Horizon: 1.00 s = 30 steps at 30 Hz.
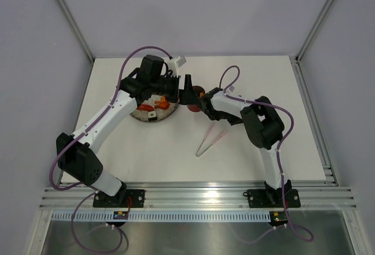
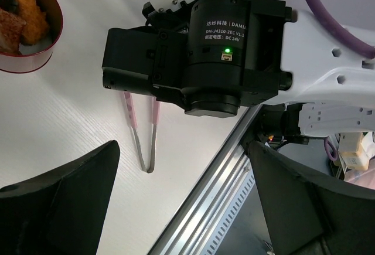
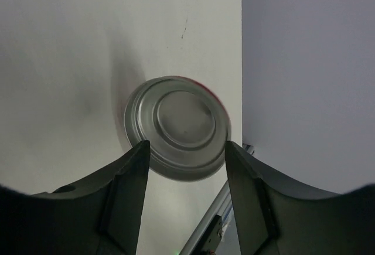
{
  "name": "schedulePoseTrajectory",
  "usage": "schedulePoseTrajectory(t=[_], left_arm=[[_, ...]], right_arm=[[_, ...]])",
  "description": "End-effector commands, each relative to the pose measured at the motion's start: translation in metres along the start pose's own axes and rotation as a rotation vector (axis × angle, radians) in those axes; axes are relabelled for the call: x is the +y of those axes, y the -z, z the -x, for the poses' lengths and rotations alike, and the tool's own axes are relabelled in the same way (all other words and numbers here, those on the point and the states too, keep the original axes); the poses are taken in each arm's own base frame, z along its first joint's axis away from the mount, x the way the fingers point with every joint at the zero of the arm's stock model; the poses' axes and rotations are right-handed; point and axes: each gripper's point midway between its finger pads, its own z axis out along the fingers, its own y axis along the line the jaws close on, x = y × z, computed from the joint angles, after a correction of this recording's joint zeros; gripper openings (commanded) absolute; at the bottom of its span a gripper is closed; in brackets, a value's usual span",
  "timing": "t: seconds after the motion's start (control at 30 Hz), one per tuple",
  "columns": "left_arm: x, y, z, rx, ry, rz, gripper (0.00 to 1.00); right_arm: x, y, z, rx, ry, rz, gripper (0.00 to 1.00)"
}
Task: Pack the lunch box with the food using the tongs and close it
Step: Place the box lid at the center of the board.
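The red lunch box point(image 2: 26, 66) stands on the table with orange and brown food point(image 2: 29, 12) inside; from above it is the dark red shape point(image 1: 192, 109) under my right wrist. More food point(image 1: 163, 100) lies on the speckled plate point(image 1: 142, 116). The pink tongs point(image 1: 210, 139) lie flat on the table, with no gripper on them point(image 2: 153, 143). My left gripper point(image 2: 183, 145) hangs wide open and empty above the table, beside the plate point(image 1: 188, 91). The lid point(image 3: 179, 126), silver side towards the camera and blurred, sits just past the tips of my open right gripper point(image 3: 186, 145), and neither finger presses on it.
My right arm's black motor housing point(image 2: 222, 50) fills the middle of the left wrist view, close to my left gripper. The aluminium rail point(image 1: 193, 195) runs along the table's near edge. Grey walls enclose the far and side edges.
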Motion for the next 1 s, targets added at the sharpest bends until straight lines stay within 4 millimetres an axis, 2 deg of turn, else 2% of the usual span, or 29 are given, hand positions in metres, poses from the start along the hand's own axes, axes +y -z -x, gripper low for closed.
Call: schedulePoseTrajectory(t=[0.0,0.23,0.33,0.43,0.47,0.53,0.57,0.6,0.67,0.73,0.77,0.8,0.87,0.97], left_arm=[[-0.01,0.014,0.011,-0.058,-0.052,-0.017,0.94],[-0.012,0.014,0.011,-0.055,-0.052,-0.025,0.94],[-0.013,0.013,0.011,-0.055,-0.051,-0.032,0.94],[-0.013,0.012,0.011,-0.051,-0.048,-0.04,0.94],[-0.012,0.011,0.009,-0.046,-0.046,-0.04,0.94],[-0.012,0.01,0.009,-0.045,-0.044,-0.04,0.94],[-0.01,0.01,0.008,-0.043,-0.042,-0.036,0.94],[-0.011,0.01,0.008,-0.043,-0.041,-0.036,0.94],[-0.012,0.011,0.008,-0.045,-0.044,-0.036,0.94],[-0.012,0.012,0.007,-0.048,-0.048,-0.034,0.94],[-0.01,0.012,0.007,-0.046,-0.048,-0.032,0.94],[-0.011,0.012,0.007,-0.046,-0.049,-0.035,0.94],[-0.01,0.011,0.005,-0.043,-0.048,-0.039,0.94],[-0.01,0.009,0.004,-0.039,-0.042,-0.046,0.94]], right_arm=[[0.007,0.006,-0.004,0.013,0.085,0.042,0.61],[0.023,0.011,-0.002,0.019,0.052,0.151,0.62],[0.023,0.016,0.002,0.011,0.028,0.187,0.62],[0.02,0.026,0.008,-0.006,-0.025,0.249,0.63],[0.012,0.033,0.014,-0.027,-0.049,0.289,0.63],[0.014,0.042,0.019,-0.04,-0.095,0.372,0.65],[0.003,0.046,0.024,-0.049,-0.141,0.408,0.66],[0.001,0.046,0.026,-0.051,-0.177,0.44,0.66],[-0.013,0.044,0.028,-0.032,-0.261,0.53,0.67],[-0.013,0.038,0.023,-0.011,-0.302,0.602,0.67],[-0.028,0.03,0.024,-0.004,-0.362,0.613,0.67],[-0.025,0.025,0.018,0.018,-0.379,0.645,0.66],[-0.032,0.019,0.015,0.028,-0.424,0.687,0.63],[-0.028,0.003,0.006,0.072,-0.466,0.749,0.61]])
